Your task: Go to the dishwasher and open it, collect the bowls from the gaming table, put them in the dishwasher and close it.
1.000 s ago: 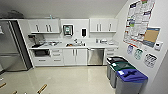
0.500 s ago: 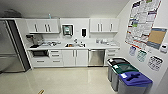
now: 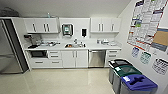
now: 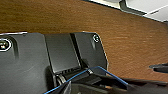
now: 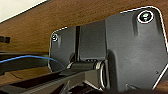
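Three bins (image 3: 128, 76) stand in a row along the right wall in the head view, with black, green and blue lids. Across the pale floor (image 3: 57, 81) runs a white counter (image 3: 97, 47) with a sink (image 3: 75, 45) near its middle. The dishwasher (image 3: 96, 58) sits under the counter's right part, between white cabinet doors (image 3: 75, 58) and a stack of drawers (image 3: 112, 55) at the counter's right end; its steel front is shut. Posters (image 3: 147, 22) cover the right wall, their writing too blurred to read. A steel fridge (image 3: 8, 47) stands at the far left.

In the left wrist view the robot's dark plate hangs over a brown wood-grain surface (image 4: 125, 45), a blue cable (image 4: 100, 71) crossing below; whether the left claw is wide or narrow, I cannot tell.

The right wrist view shows the same brown surface (image 5: 62, 17) behind the plate and a blue cable (image 5: 27, 58); the right claw's state cannot be told either.
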### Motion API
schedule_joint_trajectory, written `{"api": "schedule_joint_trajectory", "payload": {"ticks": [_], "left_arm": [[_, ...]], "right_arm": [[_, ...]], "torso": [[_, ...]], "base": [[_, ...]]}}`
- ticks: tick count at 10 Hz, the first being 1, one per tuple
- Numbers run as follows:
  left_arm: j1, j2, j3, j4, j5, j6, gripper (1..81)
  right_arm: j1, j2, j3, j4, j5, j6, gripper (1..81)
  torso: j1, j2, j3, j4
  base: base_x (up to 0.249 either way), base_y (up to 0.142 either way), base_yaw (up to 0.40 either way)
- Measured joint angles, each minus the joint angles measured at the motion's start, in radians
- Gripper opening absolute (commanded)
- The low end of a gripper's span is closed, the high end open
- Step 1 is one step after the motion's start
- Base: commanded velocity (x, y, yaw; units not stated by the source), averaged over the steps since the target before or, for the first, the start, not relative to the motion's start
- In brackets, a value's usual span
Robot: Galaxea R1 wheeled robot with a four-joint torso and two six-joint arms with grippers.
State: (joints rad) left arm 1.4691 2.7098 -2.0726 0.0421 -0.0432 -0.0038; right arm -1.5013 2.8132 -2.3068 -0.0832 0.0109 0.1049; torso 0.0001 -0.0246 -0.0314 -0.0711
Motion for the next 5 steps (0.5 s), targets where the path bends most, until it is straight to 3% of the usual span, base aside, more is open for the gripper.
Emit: {"api": "schedule_joint_trajectory", "payload": {"ticks": [5], "left_arm": [[-0.006,0.001,0.001,0.0,-0.002,0.0,81.1]], "right_arm": [[0.006,0.002,0.0,0.0,0.004,0.0,81.1]], "torso": [[0.001,0.0,0.0,0.0]], "base": [[0.135,0.0,0.0]]}}
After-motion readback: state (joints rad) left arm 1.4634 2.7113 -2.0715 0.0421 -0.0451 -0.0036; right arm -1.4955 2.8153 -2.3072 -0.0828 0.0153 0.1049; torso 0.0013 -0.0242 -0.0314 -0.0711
